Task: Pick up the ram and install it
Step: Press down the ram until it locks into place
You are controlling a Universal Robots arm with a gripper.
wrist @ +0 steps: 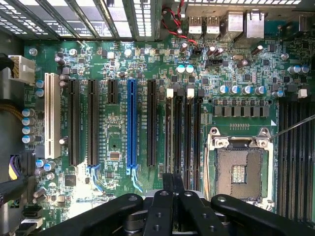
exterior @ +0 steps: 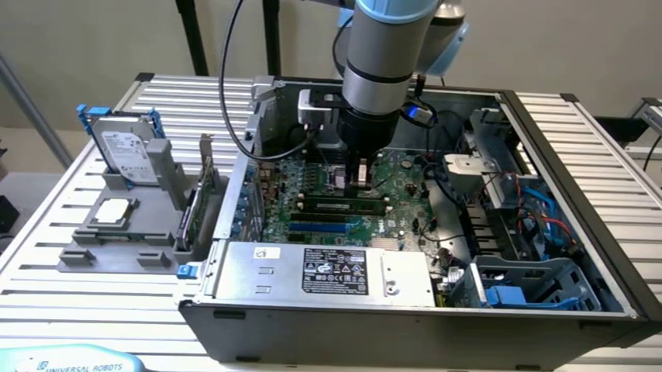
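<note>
Install step, by my reading: the jaws are shut tight over the black memory slots [wrist: 183, 129], with nothing visibly gripped. The ram [exterior: 342, 206] lies along a slot just beside their tips; seating it calls for straight, even downward pressure

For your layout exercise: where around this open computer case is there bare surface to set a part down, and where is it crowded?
Free: the slatted table on the exterior view's right of the computer case, and its near strip before the grey holder. Crowded: inside the case, where the gripper hangs shut over the motherboard, and the holder with the hard drive.
</note>
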